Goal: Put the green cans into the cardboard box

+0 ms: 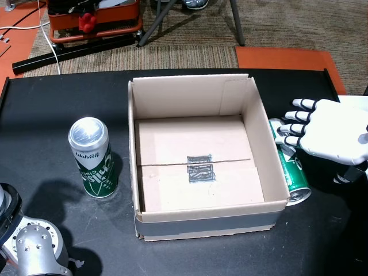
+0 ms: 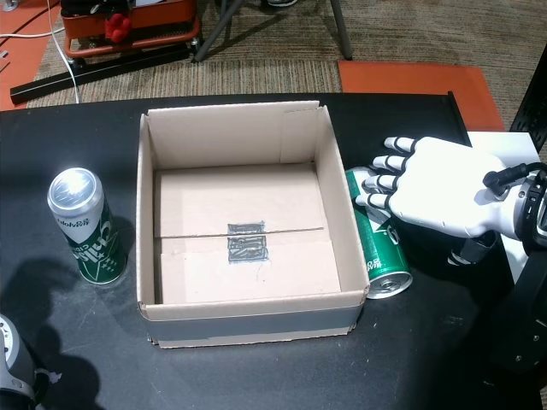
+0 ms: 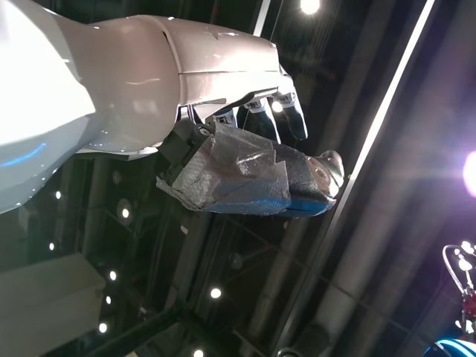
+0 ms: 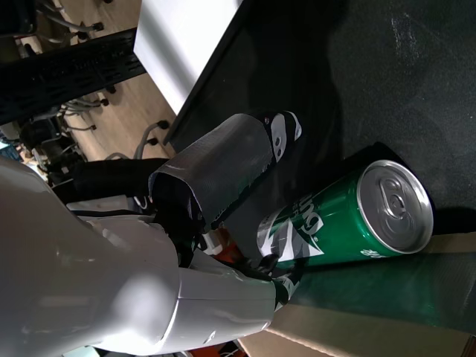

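The open, empty cardboard box stands mid-table in both head views. One green can stands upright to its left, untouched. A second green can lies on its side against the box's right wall. My right hand hovers over its far end, open, fingers curled above it and the taped thumb apart from it. In the left wrist view my left hand is half-closed and empty, seen against the ceiling. Only its wrist shows bottom left.
Beyond the black table's far edge sit a red machine, a white cable and an orange mat on the carpet. A white panel adjoins the table on the right.
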